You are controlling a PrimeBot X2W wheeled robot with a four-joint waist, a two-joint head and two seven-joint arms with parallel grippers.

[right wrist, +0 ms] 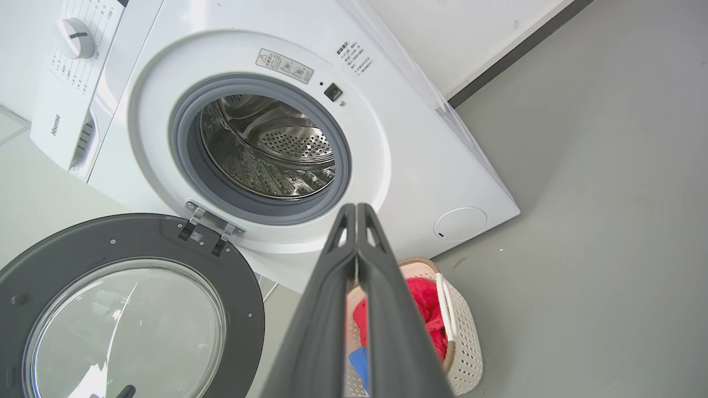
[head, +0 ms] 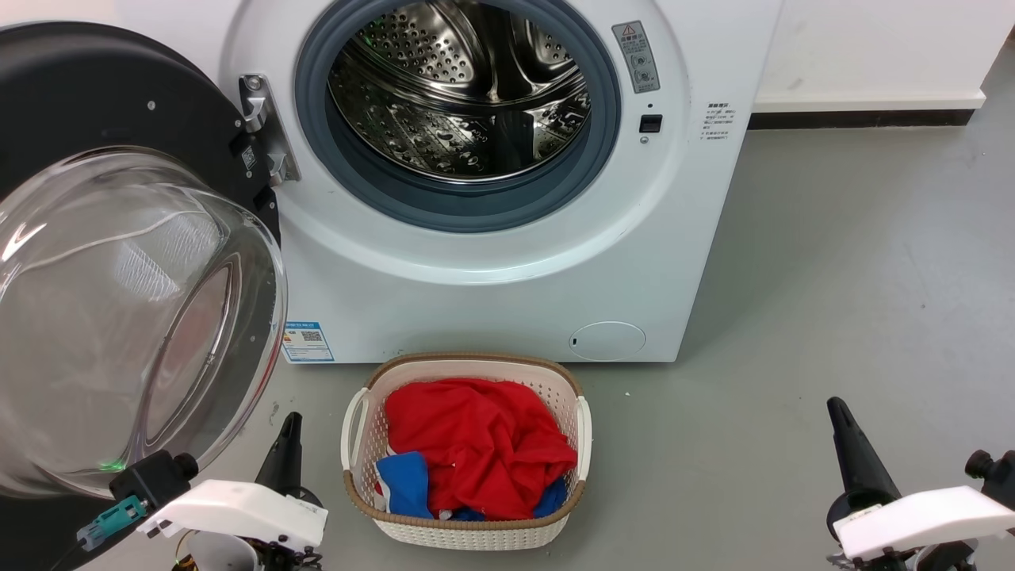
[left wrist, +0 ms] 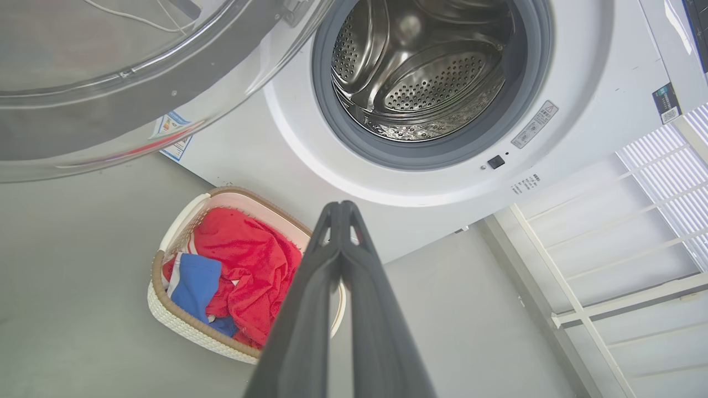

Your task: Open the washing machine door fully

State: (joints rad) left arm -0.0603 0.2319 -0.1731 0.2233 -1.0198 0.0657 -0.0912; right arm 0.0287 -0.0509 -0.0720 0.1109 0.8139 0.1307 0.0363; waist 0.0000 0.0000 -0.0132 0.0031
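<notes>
1. Here, a white front-loading washing machine (head: 492, 293) stands on a grey floor (head: 833, 277), its steel drum (head: 460, 87) exposed inside a grey rubber seal (head: 373, 186).
2. The washing machine door (head: 135, 301), a black disc with a clear domed window, hangs swung wide on its hinge (head: 262, 127) at the left as you face the machine, dome towards the room.
3. A white laundry basket (head: 476, 539) sits on the floor just in front of the machine, holding a red garment (head: 476, 444) over a blue garment (head: 404, 484).
4. The left gripper (left wrist: 343, 213) is low near the door's bottom edge, its fingers pressed together and empty.
5. The right gripper (right wrist: 357, 213) is well apart to the right, its fingers likewise closed on nothing.
</notes>
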